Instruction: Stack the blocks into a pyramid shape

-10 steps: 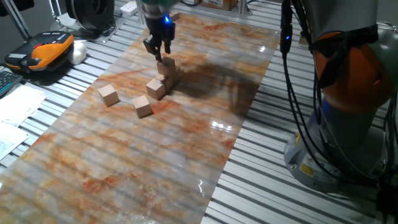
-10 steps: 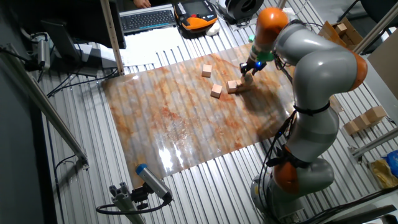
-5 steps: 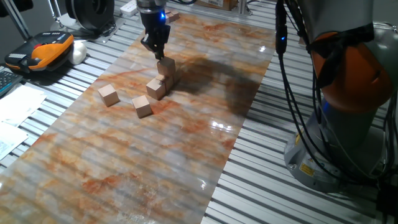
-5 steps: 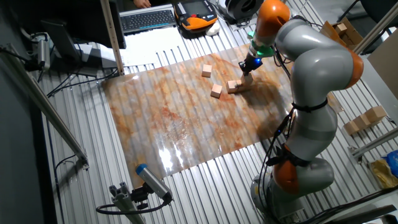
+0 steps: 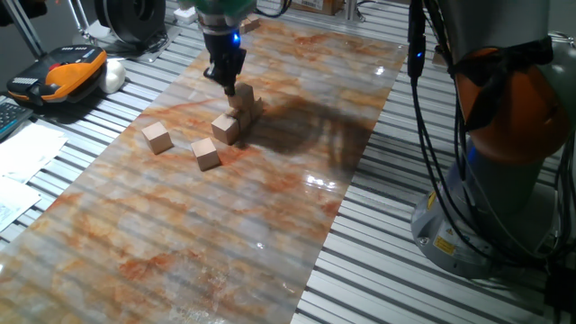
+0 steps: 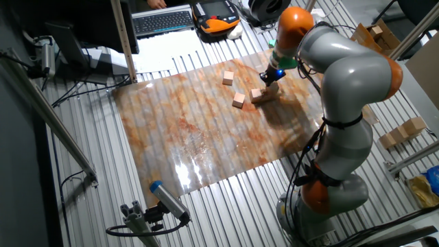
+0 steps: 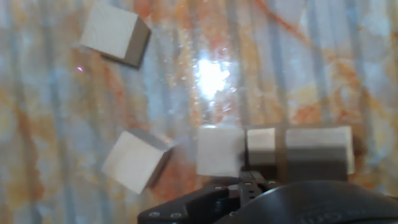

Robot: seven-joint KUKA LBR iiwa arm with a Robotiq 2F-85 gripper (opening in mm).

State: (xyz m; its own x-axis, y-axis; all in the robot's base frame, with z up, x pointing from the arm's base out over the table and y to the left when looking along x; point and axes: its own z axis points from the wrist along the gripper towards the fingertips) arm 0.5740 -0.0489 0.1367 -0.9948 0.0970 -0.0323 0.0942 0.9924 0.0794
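Observation:
Light wooden blocks lie on the marbled mat (image 5: 270, 207). A small stack (image 5: 243, 101) has one block on top of another, and a third block (image 5: 226, 128) touches its front. In the hand view these show as a row (image 7: 273, 149). Two loose blocks (image 5: 158, 137) (image 5: 206, 154) lie to the left, also seen as blocks (image 7: 115, 34) (image 7: 135, 162) in the hand view. My gripper (image 5: 228, 83) (image 6: 267, 77) hovers just above and left of the stack's top block. It holds nothing and its fingers are closed together.
An orange and black handset (image 5: 67, 74) and papers (image 5: 22, 166) lie off the mat on the left. The robot's base (image 5: 504, 135) and cables stand at the right. More wooden blocks (image 6: 403, 130) sit on the slatted table beyond the arm.
The gripper has turned at the wrist and shifted slightly left over the stack. The blocks have not moved.

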